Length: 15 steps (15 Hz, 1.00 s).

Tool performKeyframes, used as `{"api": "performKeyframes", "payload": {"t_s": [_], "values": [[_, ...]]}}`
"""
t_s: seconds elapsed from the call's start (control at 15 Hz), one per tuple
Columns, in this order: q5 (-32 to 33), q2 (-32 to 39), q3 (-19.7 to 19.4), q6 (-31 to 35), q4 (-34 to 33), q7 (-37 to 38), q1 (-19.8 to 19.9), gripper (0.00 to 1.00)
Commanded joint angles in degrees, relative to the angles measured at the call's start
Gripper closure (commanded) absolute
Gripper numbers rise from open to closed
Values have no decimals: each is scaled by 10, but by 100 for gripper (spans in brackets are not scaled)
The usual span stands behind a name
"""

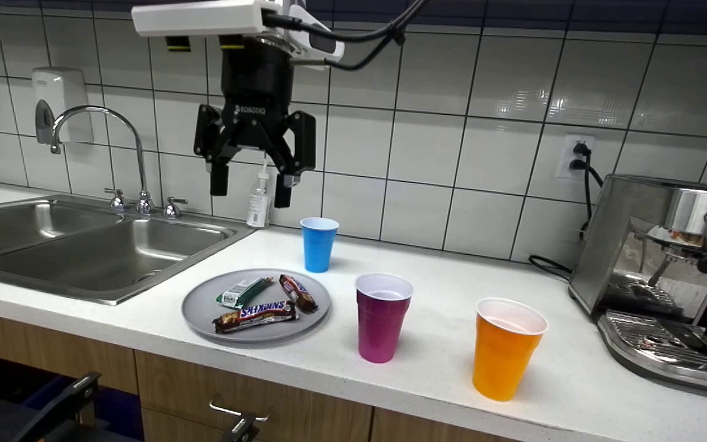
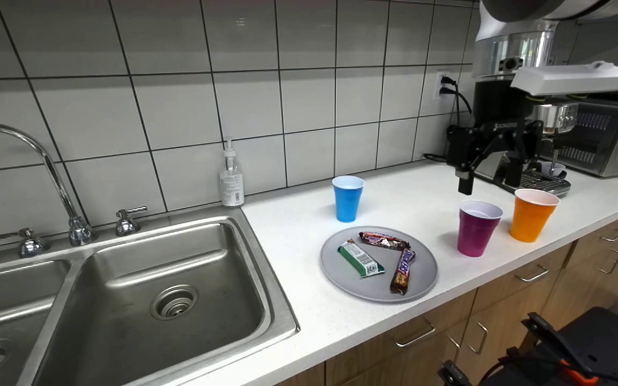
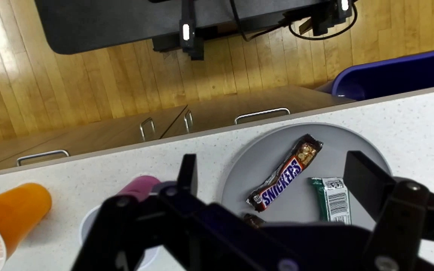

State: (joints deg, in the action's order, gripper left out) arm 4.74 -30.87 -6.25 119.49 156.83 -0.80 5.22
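My gripper (image 1: 250, 187) is open and empty, held high above the counter; it also shows in an exterior view (image 2: 490, 179) and the wrist view (image 3: 272, 167). In the wrist view its fingers frame a grey plate (image 3: 236, 184), apart from it. On the plate lie a Snickers bar (image 3: 283, 175), a green-and-white wrapped bar (image 3: 335, 199) and another brown-wrapped bar (image 1: 297, 292), mostly hidden by the gripper in the wrist view. A blue cup (image 1: 318, 248) stands behind the plate, hidden in the wrist view. A purple cup (image 1: 381, 325) and an orange cup (image 1: 504, 356) stand upright beside it.
A double steel sink (image 2: 282, 316) with a faucet (image 1: 139, 153) adjoins the counter. A pump bottle (image 2: 232, 182) stands by the tiled wall. A coffee machine (image 1: 623, 245) and a microwave (image 2: 617, 134) are at the other end. A blue bin (image 3: 390, 71) is below the counter's front edge.
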Motion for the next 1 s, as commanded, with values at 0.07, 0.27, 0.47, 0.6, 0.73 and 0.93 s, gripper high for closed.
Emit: {"api": "performKeyframes", "payload": {"t_s": [0.07,0.27,0.47,0.6,0.73,0.93], "values": [[-31,59,28,50,-5,74,0,0],[-31,99,41,98,-8,131,6,0],[-22,143,55,141,-10,206,13,0],[-27,170,57,153,-13,237,9,0],[-32,199,56,176,-15,261,7,0],[-31,239,54,209,-23,291,5,0]]}}
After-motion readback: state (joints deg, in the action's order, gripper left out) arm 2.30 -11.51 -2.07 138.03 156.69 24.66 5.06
